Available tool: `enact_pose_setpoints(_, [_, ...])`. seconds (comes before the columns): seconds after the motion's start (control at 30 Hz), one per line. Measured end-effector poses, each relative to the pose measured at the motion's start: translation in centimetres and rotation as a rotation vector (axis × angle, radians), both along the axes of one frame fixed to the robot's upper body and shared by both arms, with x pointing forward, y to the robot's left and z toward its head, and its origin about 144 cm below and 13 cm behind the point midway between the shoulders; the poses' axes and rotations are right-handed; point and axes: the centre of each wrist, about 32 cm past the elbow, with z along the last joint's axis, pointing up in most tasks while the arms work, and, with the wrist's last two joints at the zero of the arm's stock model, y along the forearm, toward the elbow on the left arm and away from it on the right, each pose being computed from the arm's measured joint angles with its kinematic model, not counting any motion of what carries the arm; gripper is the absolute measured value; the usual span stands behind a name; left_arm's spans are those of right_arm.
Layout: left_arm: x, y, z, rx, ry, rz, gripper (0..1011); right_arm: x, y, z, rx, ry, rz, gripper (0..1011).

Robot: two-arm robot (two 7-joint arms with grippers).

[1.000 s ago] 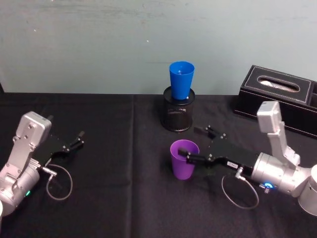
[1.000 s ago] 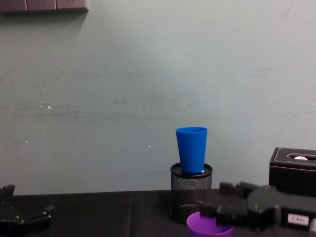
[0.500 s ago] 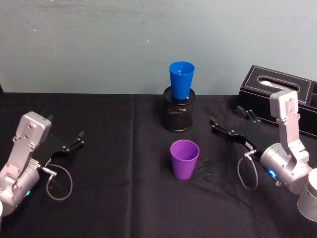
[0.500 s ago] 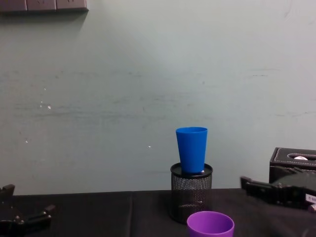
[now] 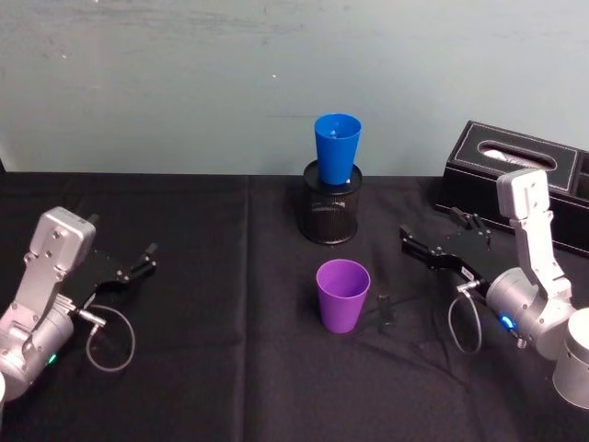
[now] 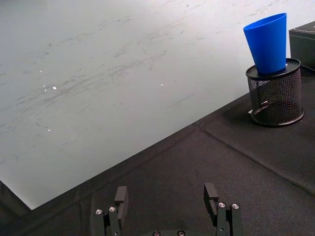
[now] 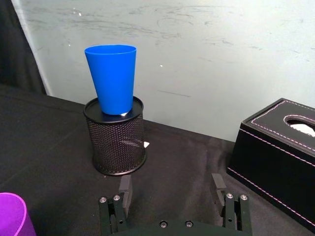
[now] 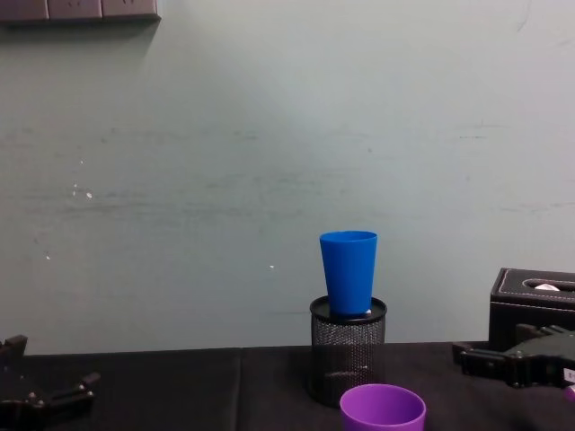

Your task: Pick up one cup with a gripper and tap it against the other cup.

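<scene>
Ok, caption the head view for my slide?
Right pincer open beside upright purple cup; blue cup sits on mesh holder.

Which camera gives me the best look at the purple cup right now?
The head view: the purple cup stands upright and whole on the black cloth, apart from the right pincer. The chest view catches just its rim at the bottom edge, and the right wrist view shows a sliver in a corner.

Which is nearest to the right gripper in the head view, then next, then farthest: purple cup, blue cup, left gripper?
From the right gripper, open over the table's right side:
1. Purple cup, standing free toward the centre, nearer the robot.
2. Blue cup, farther back, seated on the black mesh pen holder.
3. Left gripper, open, parked across the table on the left side.
</scene>
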Motion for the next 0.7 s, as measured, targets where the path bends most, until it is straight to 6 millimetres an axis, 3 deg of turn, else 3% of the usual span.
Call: enact_pose_setpoints(0.7, [0.00,0.00,0.00,0.000,0.000,0.000,1011,-0.02,0.12,-0.07,-0.011,-0.001,-0.022,1003])
